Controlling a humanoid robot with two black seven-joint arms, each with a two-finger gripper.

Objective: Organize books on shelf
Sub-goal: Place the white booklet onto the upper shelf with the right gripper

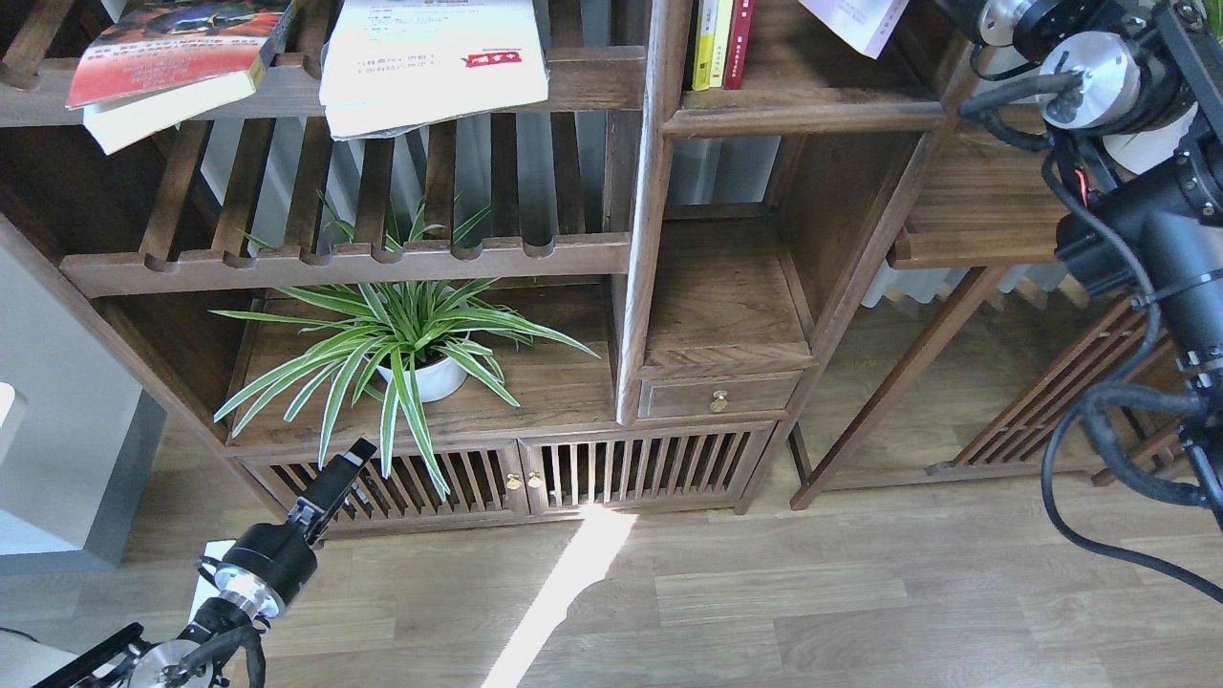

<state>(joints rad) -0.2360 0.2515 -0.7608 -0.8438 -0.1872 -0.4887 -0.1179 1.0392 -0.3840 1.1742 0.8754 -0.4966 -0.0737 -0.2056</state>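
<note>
The thick book with the red-orange dark cover [162, 53] lies flat on the slatted rack at the top left. Beside it lies the large white book with a red logo [430, 57], hanging over the rail. A corner of the thin pale booklet [860, 19] hangs tilted above the shelf [812, 107], the solid board of the narrow cubby; its upper part is cut off by the view's top edge. My right arm [1089, 76] reaches up toward it, and its gripper is past the top edge. My left gripper [344, 466] hangs low by the cabinet doors, holding nothing, its fingers indistinct.
Yellow and red books [721, 43] stand upright at the cubby's left wall. A potted spider plant [420, 354] sits on the wide lower board. Below are a small drawer [718, 394] and slatted cabinet doors [516, 473]. A side rack [994, 239] stands to the right.
</note>
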